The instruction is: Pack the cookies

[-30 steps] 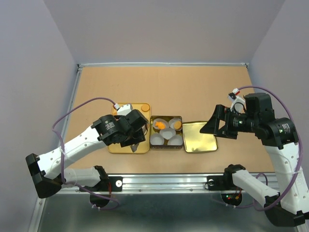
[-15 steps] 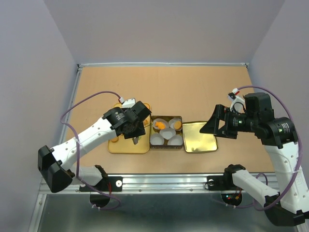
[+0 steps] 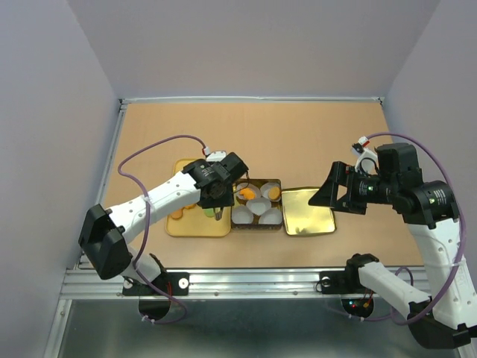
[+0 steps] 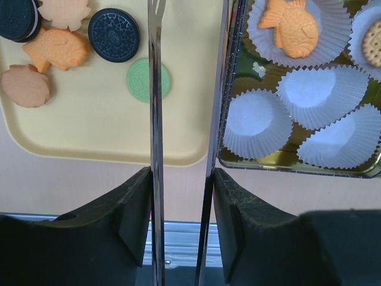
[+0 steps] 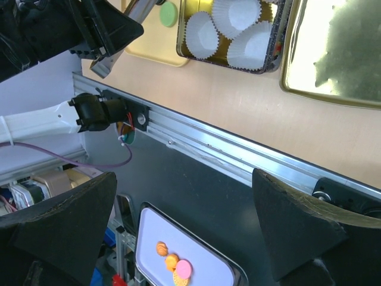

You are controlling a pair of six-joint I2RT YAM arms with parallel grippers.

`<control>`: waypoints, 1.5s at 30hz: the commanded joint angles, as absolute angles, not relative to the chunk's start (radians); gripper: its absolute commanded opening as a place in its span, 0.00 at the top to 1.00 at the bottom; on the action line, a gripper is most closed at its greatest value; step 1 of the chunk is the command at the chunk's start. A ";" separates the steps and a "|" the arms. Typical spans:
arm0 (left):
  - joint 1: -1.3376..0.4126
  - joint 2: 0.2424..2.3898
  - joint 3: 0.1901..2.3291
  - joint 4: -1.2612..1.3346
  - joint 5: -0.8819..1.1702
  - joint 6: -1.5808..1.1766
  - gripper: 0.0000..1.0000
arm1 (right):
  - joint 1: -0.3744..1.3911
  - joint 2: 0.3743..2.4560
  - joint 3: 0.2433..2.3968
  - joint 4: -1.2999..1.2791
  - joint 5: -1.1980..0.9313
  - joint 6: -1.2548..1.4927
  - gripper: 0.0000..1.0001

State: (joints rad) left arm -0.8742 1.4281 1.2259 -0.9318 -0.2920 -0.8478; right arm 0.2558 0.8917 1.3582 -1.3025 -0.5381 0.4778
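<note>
The left gripper [image 4: 190,15] hung with jaws spread and empty over the seam between the pale yellow plastic tray [image 4: 95,134] and the gold rectangular tin [image 4: 286,161]. Most cookies [image 4: 57,49] lay on the tray, while 1 orange fish-shaped cookie [image 4: 293,27] sat in a white fluted paper cup [image 4: 333,30]. The right gripper [image 5: 178,226] also had its jaws spread, empty.

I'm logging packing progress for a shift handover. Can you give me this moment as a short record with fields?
left hand: open, empty, over the edge between tray and tin
right hand: open, empty, raised near the lid
tray: six cookies in wrist view
tin: five paper cups, two filled, three empty
lid: off, right of tin
</note>
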 commanded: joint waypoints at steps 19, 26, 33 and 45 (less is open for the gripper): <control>-0.877 1.506 1.339 -0.939 -0.295 -0.781 0.41 | 0.259 0.881 1.310 -1.296 -0.529 0.456 0.00; -0.877 1.548 1.351 -0.942 -0.293 -0.765 0.44 | 0.261 0.888 1.305 -1.292 -0.529 0.456 0.00; -0.877 1.591 1.381 -1.006 -0.314 -0.761 0.50 | 0.259 0.894 1.307 -1.285 -0.532 0.454 0.00; -0.877 1.591 1.437 -1.072 -0.328 -0.756 0.58 | 0.259 0.897 1.324 -1.284 -0.535 0.457 0.00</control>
